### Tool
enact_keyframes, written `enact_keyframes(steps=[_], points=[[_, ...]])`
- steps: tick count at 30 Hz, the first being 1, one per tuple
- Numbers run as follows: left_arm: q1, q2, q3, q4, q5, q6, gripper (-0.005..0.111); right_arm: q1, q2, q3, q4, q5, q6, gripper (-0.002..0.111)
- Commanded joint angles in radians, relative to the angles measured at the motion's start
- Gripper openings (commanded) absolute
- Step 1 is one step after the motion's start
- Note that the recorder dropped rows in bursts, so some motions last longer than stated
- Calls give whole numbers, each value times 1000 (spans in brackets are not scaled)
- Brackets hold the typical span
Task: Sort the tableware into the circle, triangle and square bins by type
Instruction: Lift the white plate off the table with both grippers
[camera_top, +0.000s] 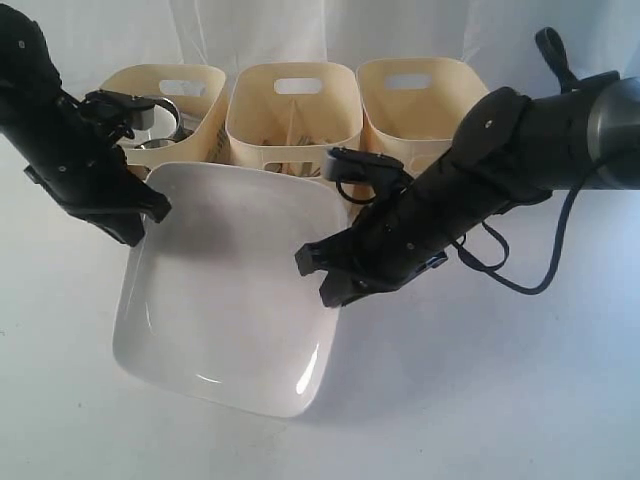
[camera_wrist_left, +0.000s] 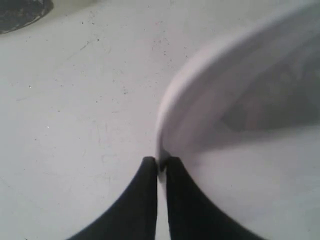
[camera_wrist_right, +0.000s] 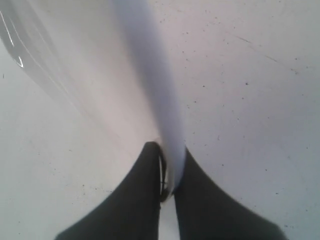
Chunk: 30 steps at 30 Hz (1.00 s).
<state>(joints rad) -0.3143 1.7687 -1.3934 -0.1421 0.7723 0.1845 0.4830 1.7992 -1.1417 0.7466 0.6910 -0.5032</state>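
The large white square plate (camera_top: 230, 280) is tilted in front of the bins, its near edge low over the table. My left gripper (camera_top: 152, 212) is shut on the plate's far left corner; in the left wrist view the fingertips (camera_wrist_left: 150, 167) pinch the plate's rim (camera_wrist_left: 165, 130). My right gripper (camera_top: 322, 272) is shut on the plate's right edge, and in the right wrist view that rim (camera_wrist_right: 162, 100) runs between the two black fingers (camera_wrist_right: 147, 170). Steel cups or a bowl (camera_top: 155, 115) sit in the left bin. Cutlery and chopsticks (camera_top: 292, 150) show in the middle bin.
Three cream bins stand in a row at the back: left (camera_top: 205, 80), middle (camera_top: 295, 125), right (camera_top: 410, 105). Their shape marks are not visible. A black cable (camera_top: 520, 270) hangs under the right arm. The white table (camera_top: 480, 390) stretches in front and to the right.
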Motion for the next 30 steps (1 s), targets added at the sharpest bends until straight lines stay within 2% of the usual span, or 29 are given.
enact_keyframes(steps=[1,11,21,30], points=[[-83,-17,-5,-373,88,14,0,40,-11,-25,194,-73,-35,0],[-87,-17,-5,-362,88,18,0,40,-11,-25,194,-94,-35,0],[-87,-17,-5,-196,81,-30,0,40,-13,-23,187,-83,-38,0],[-87,-17,-3,-148,83,-31,0,40,-13,-23,149,-94,-38,0]])
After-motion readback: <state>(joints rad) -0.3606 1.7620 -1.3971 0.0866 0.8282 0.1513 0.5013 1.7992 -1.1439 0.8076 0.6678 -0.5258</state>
